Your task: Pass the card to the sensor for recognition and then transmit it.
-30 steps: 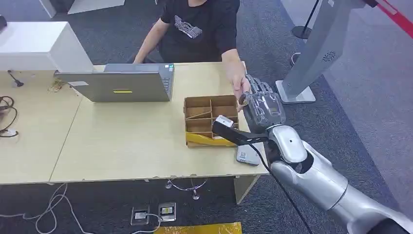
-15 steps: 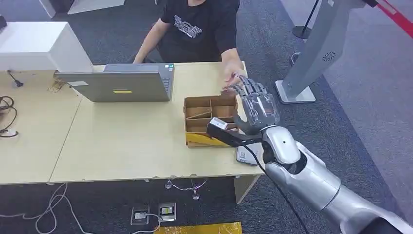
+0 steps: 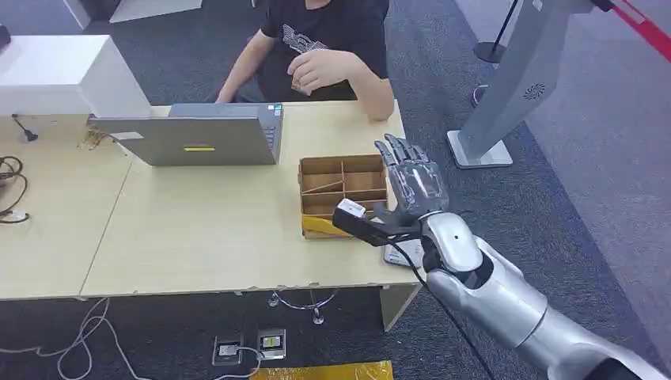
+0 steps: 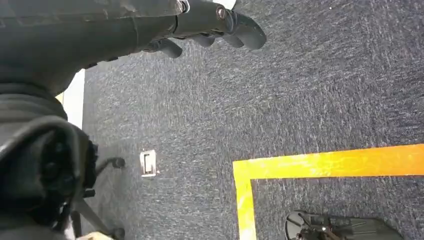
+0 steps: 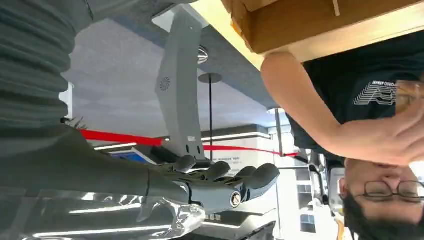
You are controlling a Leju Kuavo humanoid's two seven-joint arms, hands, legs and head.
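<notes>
Card point(image 3: 299, 75) sits up at the person's chest, pinched in the person's hand point(image 3: 316, 70), well apart from the robot. Right hand point(image 3: 413, 182) hangs over the table's point(image 3: 198, 229) right end, just beside the brown divided box point(image 3: 342, 194), fingers spread and straight, holding nothing. Sensor point(image 3: 402, 252), a flat grey pad, lies at the table's near right corner, partly hidden under the right wrist. Left hand point(image 4: 210, 25) hangs over dark carpet with a yellow floor line point(image 4: 320, 165); its fingers are open and nearly straight, with nothing in them. A grey laptop point(image 3: 198, 138) stands open further left on the table.
</notes>
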